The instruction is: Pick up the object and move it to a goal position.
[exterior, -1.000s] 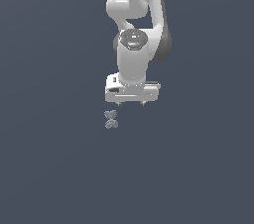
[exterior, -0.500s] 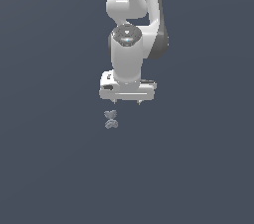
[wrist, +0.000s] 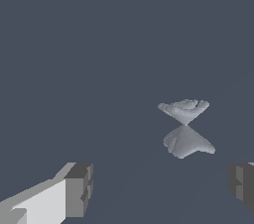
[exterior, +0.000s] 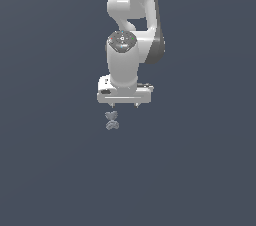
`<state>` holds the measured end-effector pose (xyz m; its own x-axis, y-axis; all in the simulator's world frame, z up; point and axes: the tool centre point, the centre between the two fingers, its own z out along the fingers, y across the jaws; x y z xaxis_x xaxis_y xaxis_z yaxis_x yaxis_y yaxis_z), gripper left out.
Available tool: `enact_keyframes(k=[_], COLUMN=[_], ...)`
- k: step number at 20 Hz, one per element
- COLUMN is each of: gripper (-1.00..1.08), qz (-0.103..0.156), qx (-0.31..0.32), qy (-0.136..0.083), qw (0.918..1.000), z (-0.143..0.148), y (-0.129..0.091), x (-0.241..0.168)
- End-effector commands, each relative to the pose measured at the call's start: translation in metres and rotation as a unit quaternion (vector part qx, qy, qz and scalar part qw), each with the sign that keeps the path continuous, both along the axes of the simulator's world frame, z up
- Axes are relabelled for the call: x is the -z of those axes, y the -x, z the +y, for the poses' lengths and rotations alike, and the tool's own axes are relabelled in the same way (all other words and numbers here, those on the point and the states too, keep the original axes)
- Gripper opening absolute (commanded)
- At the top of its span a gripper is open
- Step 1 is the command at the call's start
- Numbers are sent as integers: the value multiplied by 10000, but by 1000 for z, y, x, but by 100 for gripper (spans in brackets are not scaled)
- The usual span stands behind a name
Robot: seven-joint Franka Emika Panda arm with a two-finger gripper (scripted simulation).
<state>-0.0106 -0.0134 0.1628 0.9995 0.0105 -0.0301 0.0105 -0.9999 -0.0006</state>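
Note:
The object [exterior: 111, 120] is a tiny grey-blue lumpy thing pinched in the middle. It lies on the dark floor just below the white gripper [exterior: 125, 105] in the exterior view, slightly toward that view's left. In the wrist view the object [wrist: 185, 128] shows ahead of the two grey fingertips [wrist: 79, 189], nearer the other fingertip [wrist: 242, 184]. The gripper [wrist: 161, 188] is open and empty, with its jaws wide apart. It does not touch the object.
The white arm [exterior: 131, 25] rises above the gripper to the top of the exterior view. A plain dark grey-blue floor [exterior: 60, 170] lies all around.
The gripper has shifted toward the exterior view's left and dropped a little, ending closer above the object. The object has not moved.

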Motion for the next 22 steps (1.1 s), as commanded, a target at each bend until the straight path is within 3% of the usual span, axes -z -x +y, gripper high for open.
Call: enact_keyframes(k=[1,12,22], gripper=[100,100,100], qz=[-17,-124,-143], qx=[-93,-626,-735], qy=[-3,-11,-10], qw=[10000,9980,9972], z=[-9,-55,-66], y=[-1,-2,-1], x=[9,55,66])
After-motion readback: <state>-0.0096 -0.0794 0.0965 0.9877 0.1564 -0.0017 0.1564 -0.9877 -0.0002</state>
